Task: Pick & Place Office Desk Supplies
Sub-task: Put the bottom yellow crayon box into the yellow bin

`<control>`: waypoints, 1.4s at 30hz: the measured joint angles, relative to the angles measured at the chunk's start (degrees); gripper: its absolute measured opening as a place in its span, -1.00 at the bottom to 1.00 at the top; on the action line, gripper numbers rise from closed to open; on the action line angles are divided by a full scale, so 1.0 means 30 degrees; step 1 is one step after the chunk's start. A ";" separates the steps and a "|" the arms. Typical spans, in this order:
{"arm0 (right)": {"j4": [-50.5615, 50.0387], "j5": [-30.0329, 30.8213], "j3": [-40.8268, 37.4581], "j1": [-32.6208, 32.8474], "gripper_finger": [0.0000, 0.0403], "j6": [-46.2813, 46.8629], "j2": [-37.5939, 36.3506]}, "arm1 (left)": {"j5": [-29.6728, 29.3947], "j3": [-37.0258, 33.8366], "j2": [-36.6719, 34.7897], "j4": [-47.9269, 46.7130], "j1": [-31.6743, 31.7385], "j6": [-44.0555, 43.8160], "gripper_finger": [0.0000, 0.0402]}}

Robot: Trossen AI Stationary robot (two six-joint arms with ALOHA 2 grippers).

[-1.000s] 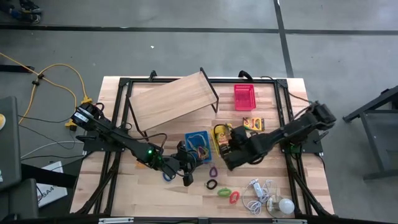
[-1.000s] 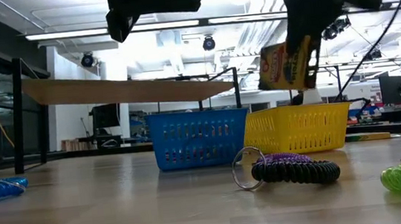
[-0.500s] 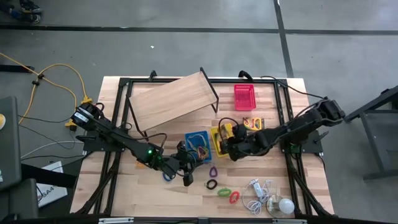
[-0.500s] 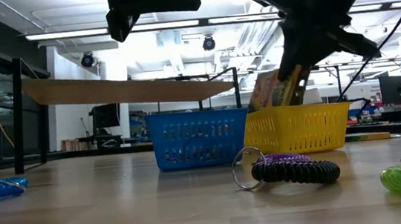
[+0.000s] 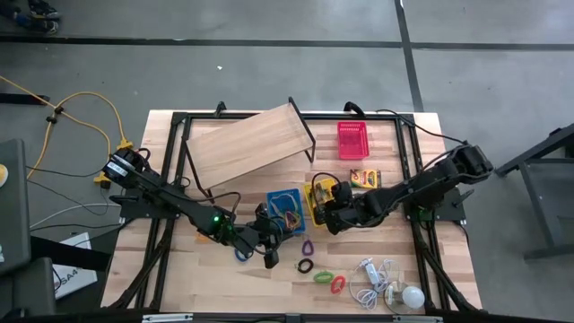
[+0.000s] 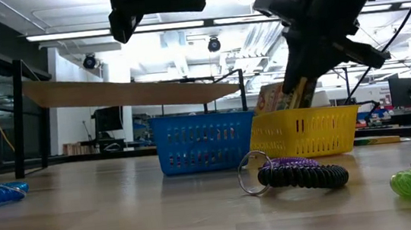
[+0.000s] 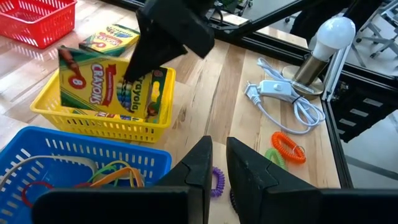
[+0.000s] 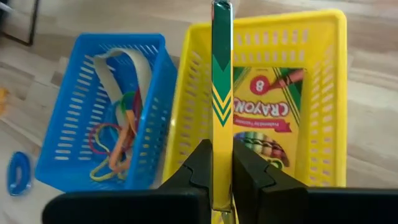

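While the right gripper (image 8: 221, 163) keeps its fingers (image 8: 200, 167) clenched on the thin edge of a crayon box (image 8: 221, 81), that box stands on edge, its lower end inside the yellow basket (image 5: 316, 205) near the table's middle, above a second crayon box (image 8: 266, 118) lying flat there. To finish well, I would lower it further, tip its long axis level with the basket's length, then let go. The left gripper (image 7: 217, 169), fingers nearly together and empty, waits beside the blue basket (image 5: 286, 208).
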 joint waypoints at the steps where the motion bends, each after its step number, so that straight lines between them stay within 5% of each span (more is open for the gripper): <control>1: 0.0053 -0.0011 -0.0004 0.0000 -0.89 -0.0002 0.0059 | 0.0000 0.0000 0.0000 0.0007 0.0000 0.0000 -0.78; 42: 0.0131 -0.0289 0.0003 -0.0379 -0.60 -0.0225 0.0338 | 0.0000 0.0000 0.0000 0.0007 0.0000 0.0000 -0.78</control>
